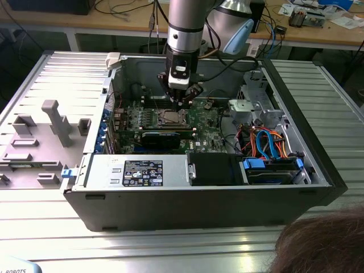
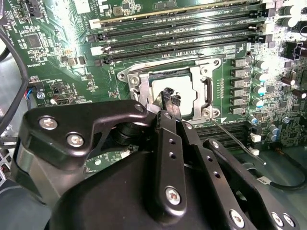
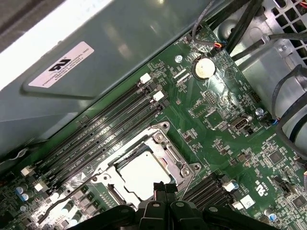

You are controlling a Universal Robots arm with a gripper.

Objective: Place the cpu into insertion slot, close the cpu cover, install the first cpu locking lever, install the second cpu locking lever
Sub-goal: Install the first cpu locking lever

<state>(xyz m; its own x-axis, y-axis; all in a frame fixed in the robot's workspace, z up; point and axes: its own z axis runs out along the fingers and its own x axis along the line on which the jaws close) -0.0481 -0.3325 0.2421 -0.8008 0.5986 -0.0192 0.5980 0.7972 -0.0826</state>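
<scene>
The cpu (image 2: pixel 184 87) (image 3: pixel 140 173) lies flat in the insertion slot (image 1: pixel 172 118) on the green motherboard. The silvery cpu cover (image 2: pixel 201 72) (image 3: pixel 169 152) rests down around it, the chip's top showing through the cut-out. A thin wire locking lever (image 2: pixel 236 138) angles away from one socket corner. Another lever (image 3: pixel 60 206) juts out beside the memory slots. My gripper (image 1: pixel 180 103) (image 2: pixel 170 98) (image 3: pixel 162 187) hangs just above the socket's edge, fingers together and holding nothing.
The board sits inside an open computer case (image 1: pixel 318 170) with tall walls. Black memory slots (image 2: pixel 182 36) (image 3: pixel 110 129) run beside the socket. Cables and a drive cage (image 1: pixel 267 142) fill the exterior view's right. A person's hair (image 1: pixel 324 244) shows at the front.
</scene>
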